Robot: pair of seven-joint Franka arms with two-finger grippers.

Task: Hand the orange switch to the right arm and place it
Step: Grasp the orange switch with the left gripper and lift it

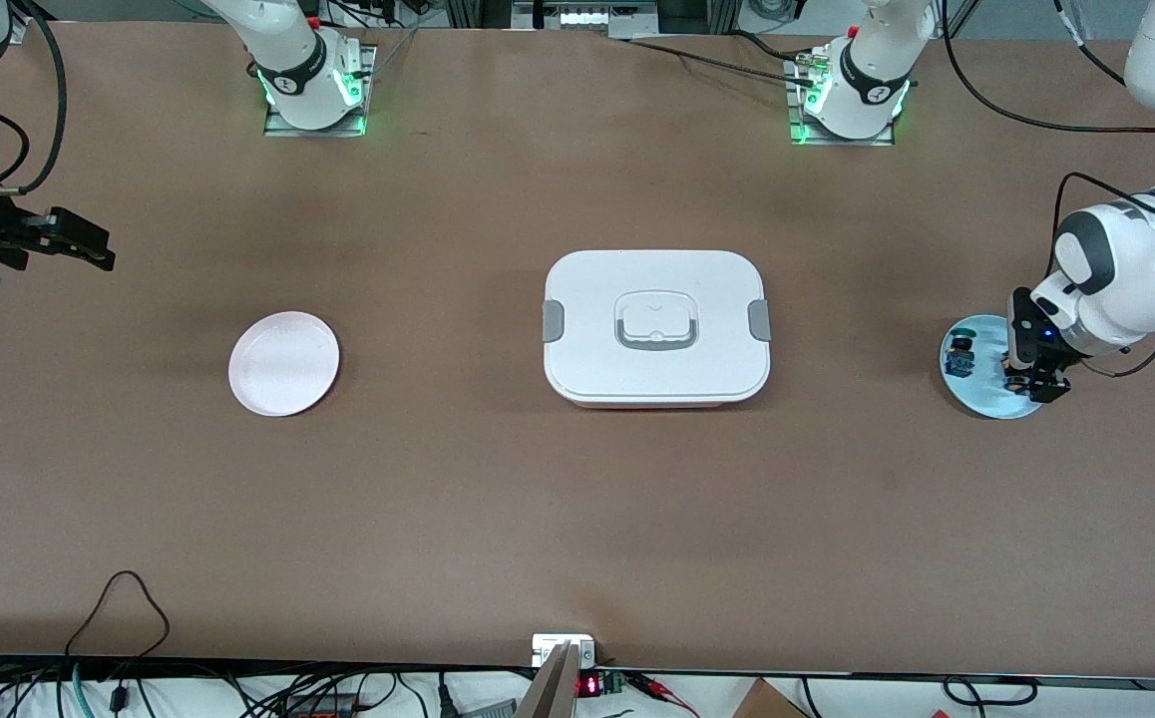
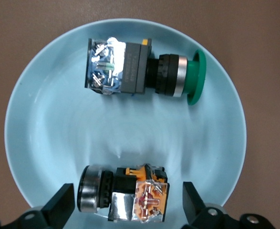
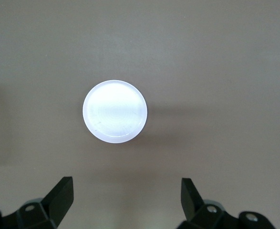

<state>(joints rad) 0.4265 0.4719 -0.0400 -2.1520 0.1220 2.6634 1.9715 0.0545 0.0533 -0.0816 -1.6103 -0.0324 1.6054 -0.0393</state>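
A: Plate first: the pale pink plate (image 1: 283, 363) lies toward the right arm's end of the table, with the right gripper (image 1: 89, 249) up in the air over bare tabletop at that end, well apart from the plate. That arm waits.

B: Its jaws?

A: Spread wide, holding nothing. In the right wrist view the two fingers (image 3: 58, 198) stand far apart with the pink plate (image 3: 115, 110) seen well off between them.

B: Middle of the table?

A: A white lidded box (image 1: 656, 327) with grey side clips and a grey handle, touched by neither arm.

B: And the orange switch?

A: On the light blue plate (image 1: 976, 394) toward the left arm's end. The left gripper (image 1: 1031, 384) is down over that plate. In the left wrist view the orange switch (image 2: 125, 193) lies on its side on the blue plate (image 2: 58, 138), directly between the left gripper's fingers (image 2: 58, 205), with a gap showing on each side.

B: So not gripped?

A: Jaws wide, straddling it, no contact visible. The green-capped switch (image 2: 144, 71) lies on the same plate, apart from the fingers.
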